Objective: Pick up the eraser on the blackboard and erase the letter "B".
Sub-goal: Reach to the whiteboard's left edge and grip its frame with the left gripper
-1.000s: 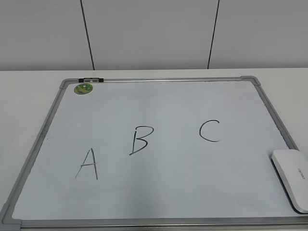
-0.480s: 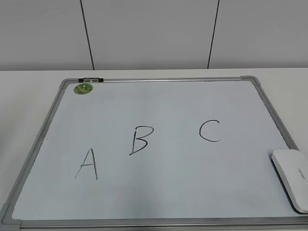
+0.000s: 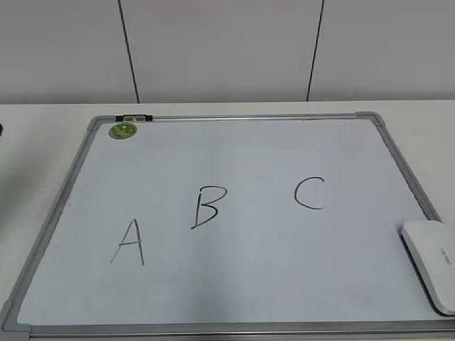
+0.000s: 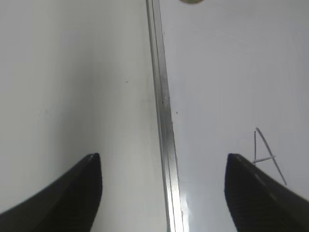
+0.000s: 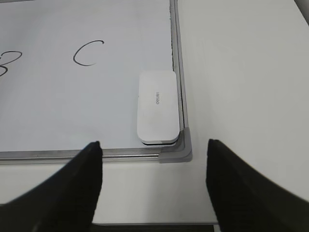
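The blackboard (image 3: 234, 284), a white board in a silver-grey frame, lies flat on the table. The black letter "B" (image 3: 207, 207) sits near its middle, between an "A" (image 3: 129, 243) and a "C" (image 3: 310, 193). The white eraser (image 3: 431, 261) lies on the board's near right corner; it also shows in the right wrist view (image 5: 157, 107). My right gripper (image 5: 153, 159) is open and empty, above the table just in front of that corner. My left gripper (image 4: 163, 166) is open and empty, above the table to the left of the board. Neither gripper shows in the exterior view.
A small round green magnet (image 3: 123, 131) sits at the board's far left corner, next to a black clip (image 3: 134, 117) on the frame. White table surrounds the board. A white panelled wall stands behind.
A small dark shape has appeared at the far left edge of the exterior view. The board, letters and eraser have not moved.
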{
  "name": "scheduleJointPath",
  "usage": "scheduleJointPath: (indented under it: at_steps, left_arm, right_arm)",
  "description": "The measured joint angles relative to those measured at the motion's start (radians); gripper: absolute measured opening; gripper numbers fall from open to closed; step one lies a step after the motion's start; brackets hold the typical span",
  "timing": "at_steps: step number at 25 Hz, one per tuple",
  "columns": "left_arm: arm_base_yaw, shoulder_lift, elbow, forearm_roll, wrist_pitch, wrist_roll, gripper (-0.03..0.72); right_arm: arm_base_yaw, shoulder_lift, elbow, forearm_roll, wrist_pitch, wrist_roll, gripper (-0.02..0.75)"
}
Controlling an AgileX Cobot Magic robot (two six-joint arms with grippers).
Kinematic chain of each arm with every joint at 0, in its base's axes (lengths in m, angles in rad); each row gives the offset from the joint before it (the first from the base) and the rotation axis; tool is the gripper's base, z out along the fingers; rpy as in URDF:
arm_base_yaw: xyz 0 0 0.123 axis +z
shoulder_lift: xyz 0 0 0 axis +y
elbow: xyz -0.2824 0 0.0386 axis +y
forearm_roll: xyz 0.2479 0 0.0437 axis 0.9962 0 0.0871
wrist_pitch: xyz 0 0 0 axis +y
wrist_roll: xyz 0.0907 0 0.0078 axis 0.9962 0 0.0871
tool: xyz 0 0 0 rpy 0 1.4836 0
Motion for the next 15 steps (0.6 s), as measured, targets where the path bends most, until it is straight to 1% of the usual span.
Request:
scheduleJointPath:
  at_steps: [4, 7, 11, 15]
  left_arm:
    - [0.000, 0.158, -0.046, -0.035, 0.034, 0.044, 0.570]
    - [0.000, 0.248, -0.062, -0.046, 0.043, 0.050, 0.547]
    - [0.000, 0.347, -0.078, -0.061, 0.025, 0.073, 0.491]
    - [0.000, 0.437, -0.125, -0.078, 0.011, 0.099, 0.430]
  right_arm:
    - [0.000, 0.000, 0.000, 0.000, 0.000, 0.000, 0.501]
    - [0.000, 0.000, 0.000, 0.000, 0.000, 0.000, 0.501]
    - [0.000, 0.000, 0.000, 0.000, 0.000, 0.000, 0.501]
    - [0.000, 0.000, 0.000, 0.000, 0.000, 0.000, 0.501]
